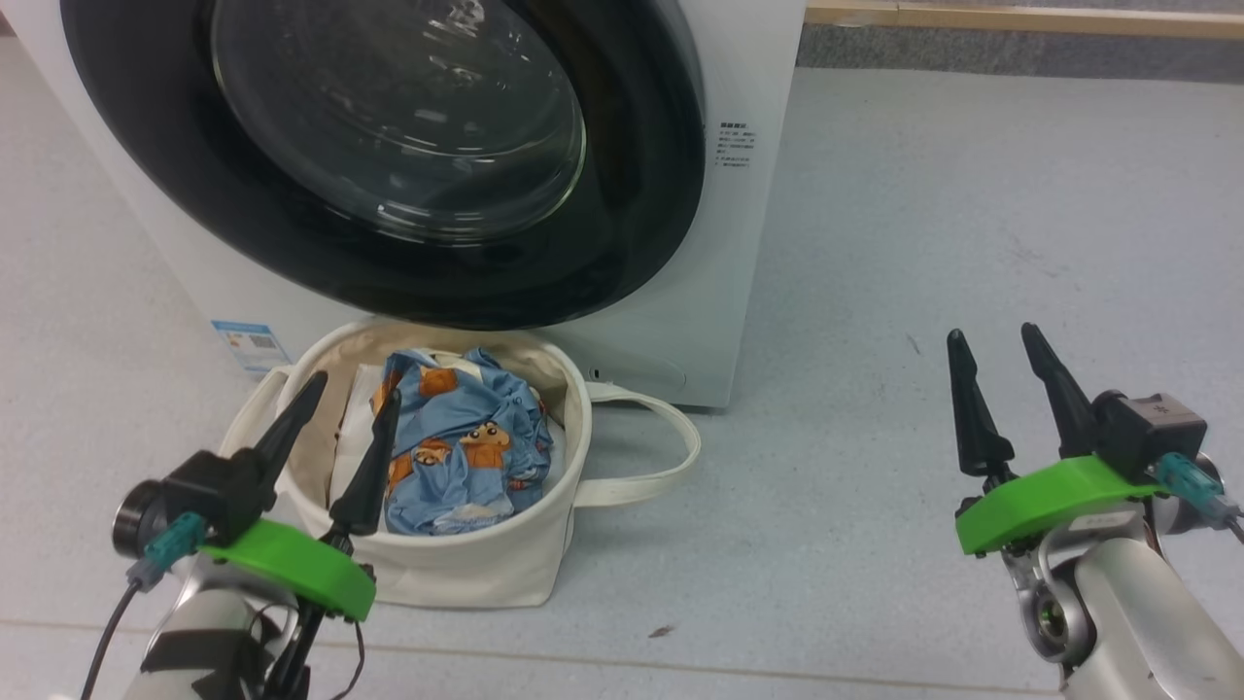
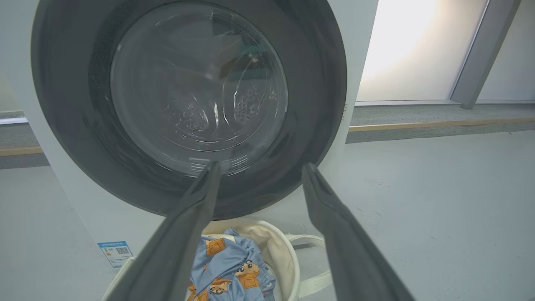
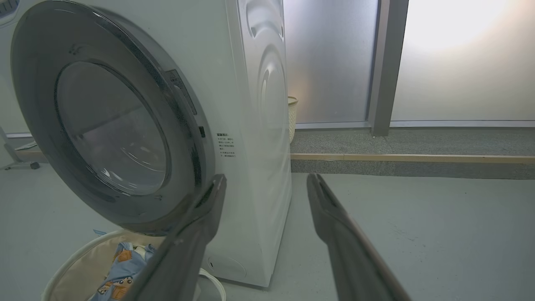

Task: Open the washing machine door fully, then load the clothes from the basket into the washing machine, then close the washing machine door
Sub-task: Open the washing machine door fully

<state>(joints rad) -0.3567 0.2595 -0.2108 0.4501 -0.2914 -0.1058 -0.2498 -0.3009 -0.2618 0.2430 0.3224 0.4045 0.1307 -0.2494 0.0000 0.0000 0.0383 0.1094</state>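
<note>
The white washing machine (image 1: 739, 243) stands at the top of the head view, and its round black-rimmed door (image 1: 389, 146) with a clear glass bowl is shut. On the floor right in front of it sits the cream canvas basket (image 1: 486, 564), holding the light blue bear-print clothes (image 1: 466, 447). My left gripper (image 1: 355, 389) is open, its fingertips over the basket's left rim. My right gripper (image 1: 996, 340) is open too, above bare floor well to the right of the machine. The door (image 2: 196, 92) faces the left wrist view; the right wrist view shows the door (image 3: 104, 125) from the side.
A blue label sticker (image 1: 250, 345) is on the machine's lower left front. One loop handle (image 1: 661, 447) of the basket sticks out to the right. A low step with a wooden edge (image 1: 1020, 19) runs along the back. A pale wicker bin (image 3: 292, 117) stands behind the machine.
</note>
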